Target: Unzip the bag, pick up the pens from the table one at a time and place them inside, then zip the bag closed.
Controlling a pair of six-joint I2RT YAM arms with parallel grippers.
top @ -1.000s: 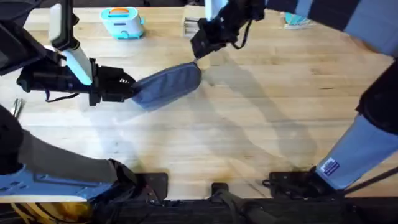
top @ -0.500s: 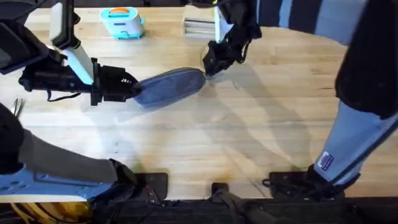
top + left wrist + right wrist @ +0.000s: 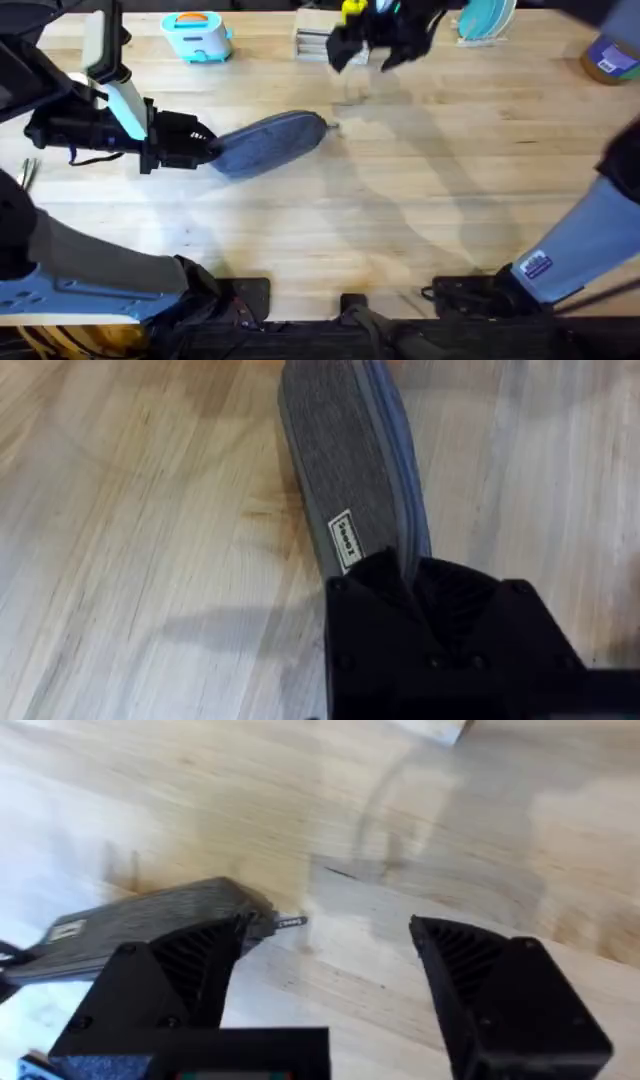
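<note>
The blue-grey bag [image 3: 270, 142] lies slanted on the table [image 3: 400, 230], left of centre, with its zipper line closed along its length. My left gripper [image 3: 205, 148] is shut on the bag's near-left end; in the left wrist view the bag [image 3: 350, 480] runs away from the black fingers [image 3: 400, 585] clamped on its edge. My right gripper [image 3: 365, 40] hangs raised over the far side of the table, beyond the bag's right end. In the right wrist view that gripper [image 3: 330, 980] is open and holds nothing, and the bag [image 3: 150, 920] with its small zipper pull [image 3: 290, 922] lies below. The pens are out of view.
A teal toy toaster [image 3: 197, 35] stands at the far left. A pale flat stack [image 3: 315, 42] lies near the right gripper. A teal disc [image 3: 485, 20] and a blue jar [image 3: 610, 55] stand at the far right. A thin object [image 3: 28, 172] sits at the left edge.
My right gripper left the bag's right end, near the zipper pull, and moved level toward the far side of the table. The left gripper stayed clamped on the bag.
</note>
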